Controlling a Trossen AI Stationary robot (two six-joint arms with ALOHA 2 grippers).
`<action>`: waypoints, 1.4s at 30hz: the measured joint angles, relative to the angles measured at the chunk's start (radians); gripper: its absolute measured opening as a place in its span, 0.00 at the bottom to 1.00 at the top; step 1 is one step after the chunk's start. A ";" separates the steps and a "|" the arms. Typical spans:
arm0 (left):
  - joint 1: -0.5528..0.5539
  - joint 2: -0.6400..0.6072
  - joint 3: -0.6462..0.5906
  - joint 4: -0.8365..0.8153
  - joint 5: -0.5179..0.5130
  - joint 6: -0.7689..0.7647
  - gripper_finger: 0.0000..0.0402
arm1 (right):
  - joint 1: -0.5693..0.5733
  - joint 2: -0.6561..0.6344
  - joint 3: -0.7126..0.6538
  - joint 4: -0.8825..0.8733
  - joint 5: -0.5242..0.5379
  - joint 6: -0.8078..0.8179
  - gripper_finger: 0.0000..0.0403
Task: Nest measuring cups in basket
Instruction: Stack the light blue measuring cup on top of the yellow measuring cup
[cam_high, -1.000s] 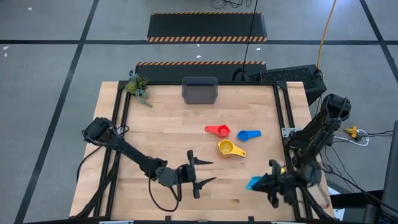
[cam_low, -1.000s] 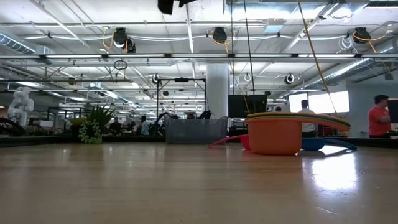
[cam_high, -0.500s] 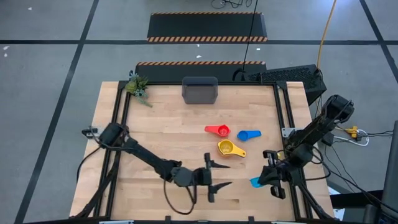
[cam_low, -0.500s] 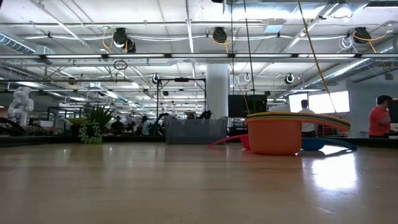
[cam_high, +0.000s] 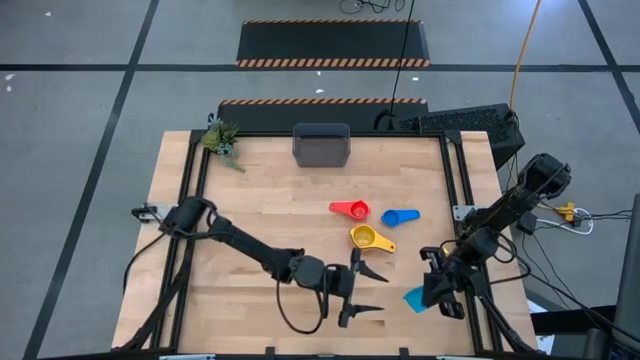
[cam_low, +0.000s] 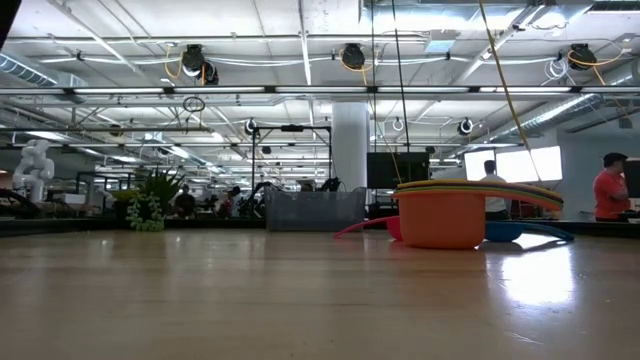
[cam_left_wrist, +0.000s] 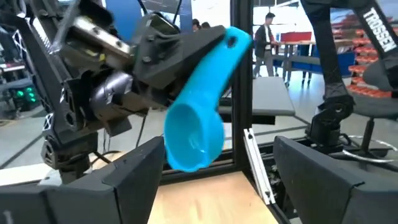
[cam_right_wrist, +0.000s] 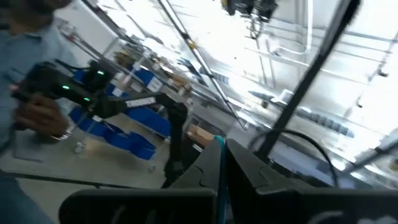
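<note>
Between the right hand's (cam_high: 433, 293) closed fingers: cyan cup (cam_high: 414, 297).

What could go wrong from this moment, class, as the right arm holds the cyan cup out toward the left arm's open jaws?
1. The right gripper pinches the cyan cup only by its handle, above the table; a mistimed handover could drop it.
2. The left gripper, jaws open, faces the right arm closely; the two could collide.
3. The basket sits at the far edge, a long carry past the yellow cup.
</note>
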 joint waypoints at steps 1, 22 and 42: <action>0.004 0.000 0.000 0.000 0.002 -0.007 0.74 | -0.006 0.000 0.000 -0.001 -0.023 0.000 0.00; 0.011 0.064 0.011 0.113 -0.005 -0.085 0.72 | -0.120 0.000 0.001 -0.030 -0.173 0.030 0.00; 0.048 0.136 0.026 0.159 0.056 -0.136 0.72 | -0.120 0.000 0.001 -0.045 -0.171 0.038 0.00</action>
